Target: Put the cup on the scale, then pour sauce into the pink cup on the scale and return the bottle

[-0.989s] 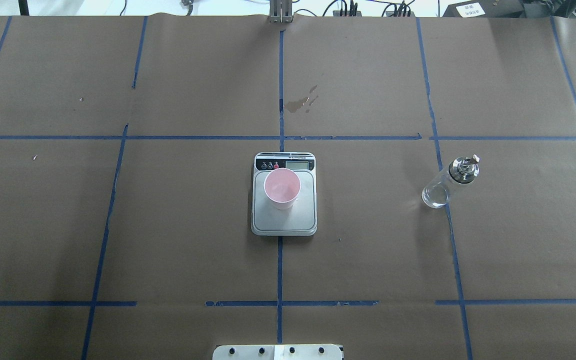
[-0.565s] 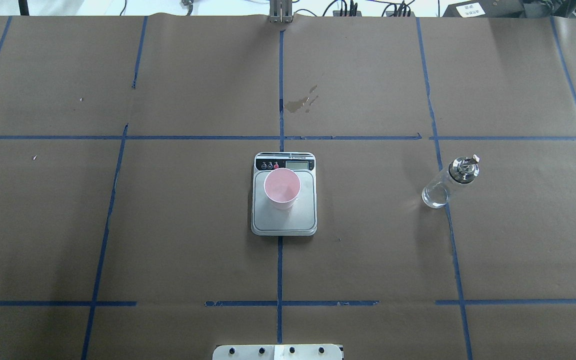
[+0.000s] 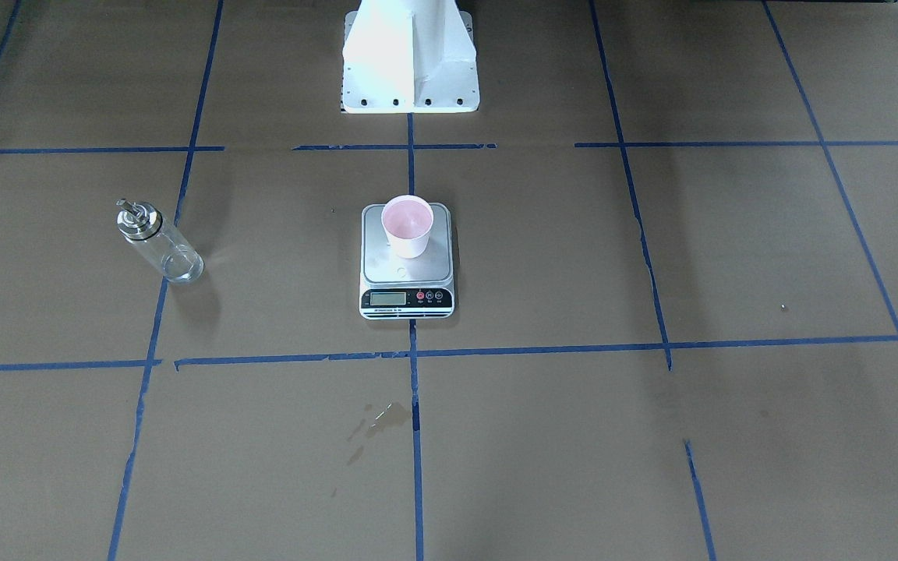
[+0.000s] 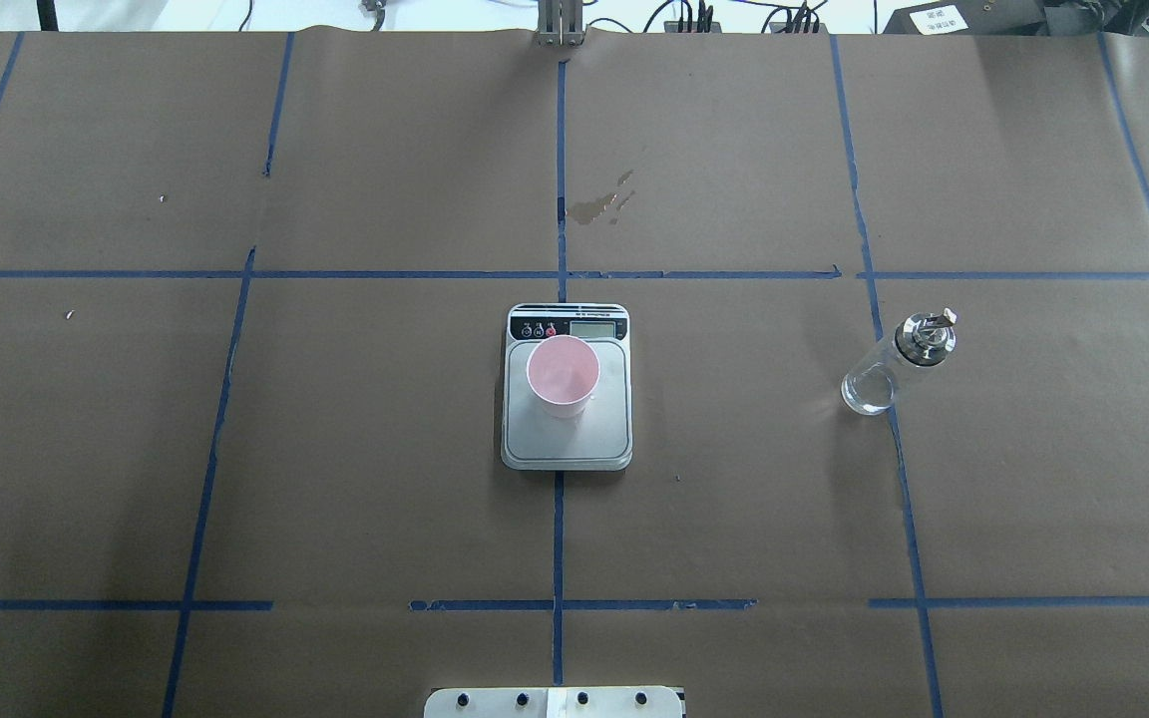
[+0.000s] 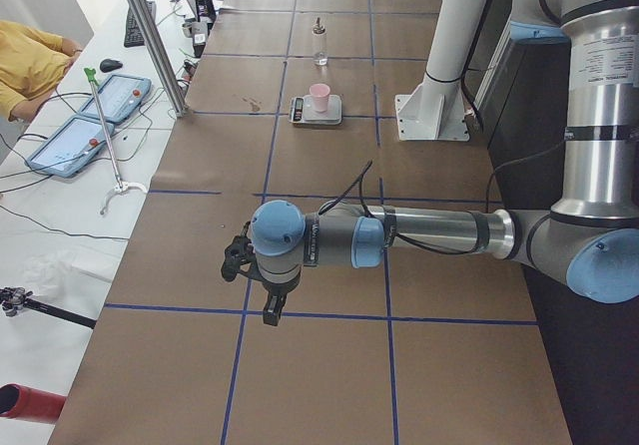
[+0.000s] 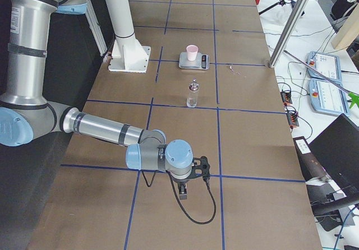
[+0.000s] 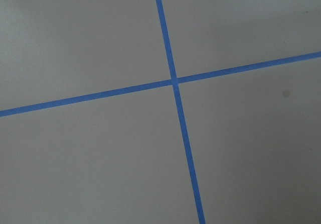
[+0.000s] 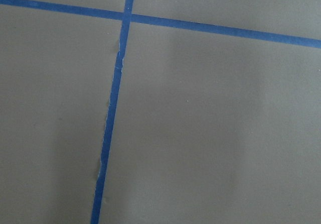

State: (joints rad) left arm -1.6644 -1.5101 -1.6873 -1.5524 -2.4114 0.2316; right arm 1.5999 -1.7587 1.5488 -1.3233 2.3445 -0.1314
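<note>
The tapered pink cup (image 4: pixel 563 374) stands upright on the steel platform of the flat rectangular scale (image 4: pixel 574 444). The clear glass cylindrical bottle (image 4: pixel 879 374), capped by a shiny metal pourer, stands well apart on the matte brown paper table (image 4: pixel 385 449). My left gripper (image 5: pixel 270 313) and right gripper (image 6: pixel 183 192) hang over blue tape lines (image 4: pixel 558 548). I cannot tell whether their jaws are parted.

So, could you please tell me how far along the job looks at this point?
Done: the cup stands on the scale. In hand: nothing; the left pincer and right pincer hang near the ends of the table, far from both. The bottle stands upright, ungripped, on the robot's right. I cannot tell whether liquid is in the cup; if not, the pour and return are left.
</note>
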